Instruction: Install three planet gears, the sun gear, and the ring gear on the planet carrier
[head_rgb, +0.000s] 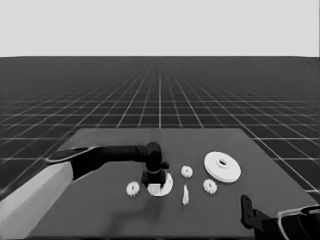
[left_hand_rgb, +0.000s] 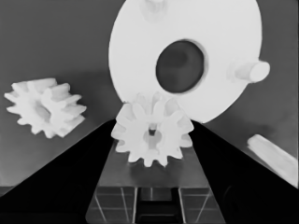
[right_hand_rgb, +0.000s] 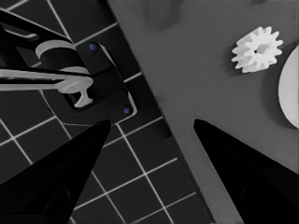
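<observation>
My left gripper (head_rgb: 154, 180) reaches in from the left to the table's middle and is shut on a small planet gear (left_hand_rgb: 152, 135). It holds the gear just at the near edge of the smaller round part (head_rgb: 165, 187), the planet carrier (left_hand_rgb: 187, 51), whose centre hole and two pegs show. Another planet gear (head_rgb: 132, 188) lies left of the carrier (left_hand_rgb: 44, 107). Two more gears lie to the right (head_rgb: 186, 171) (head_rgb: 210, 186). The larger round part (head_rgb: 222, 166), the ring gear, lies at the right. My right gripper (right_hand_rgb: 152, 121) is parked open at the near right corner (head_rgb: 248, 212).
A thin white piece (head_rgb: 185, 195) lies just right of the carrier, towards the front (left_hand_rgb: 275, 156). In the right wrist view a gear (right_hand_rgb: 258, 49), the larger part's rim (right_hand_rgb: 290, 93), the table's edge and dark machinery (right_hand_rgb: 93, 88) over the floor grid show.
</observation>
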